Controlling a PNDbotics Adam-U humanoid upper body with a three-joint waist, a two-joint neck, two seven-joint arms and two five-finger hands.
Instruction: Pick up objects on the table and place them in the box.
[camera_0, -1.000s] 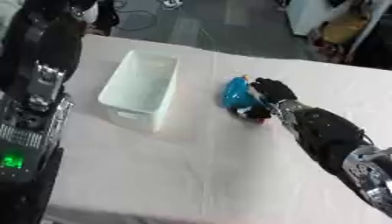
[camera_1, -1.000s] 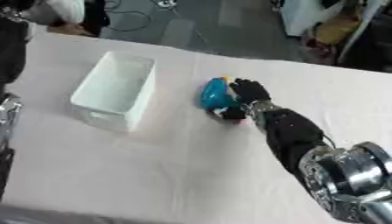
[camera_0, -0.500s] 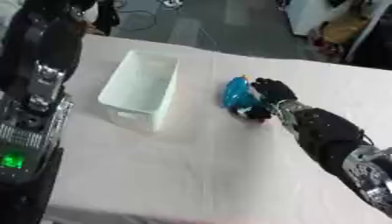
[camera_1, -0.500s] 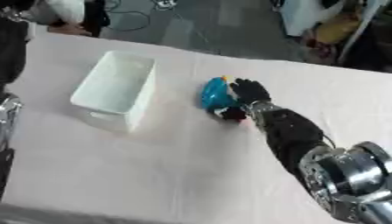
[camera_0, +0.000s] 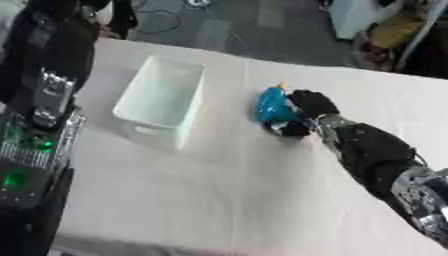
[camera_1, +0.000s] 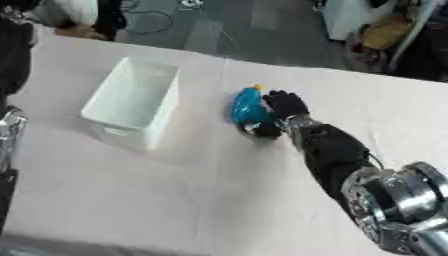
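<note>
A blue object with a small yellow tip lies on the pale table, right of a white rectangular box. My right hand comes in from the lower right and is curled round the blue object's right side, its thumb below it. The object still rests on the table. The box stands open-topped and I see nothing inside it. My left arm rises along the left edge; its hand is raised, pointing upward.
The table's far edge runs behind the box, with dark floor, cables and clutter beyond. Bare tabletop spreads in front of the box and the hand.
</note>
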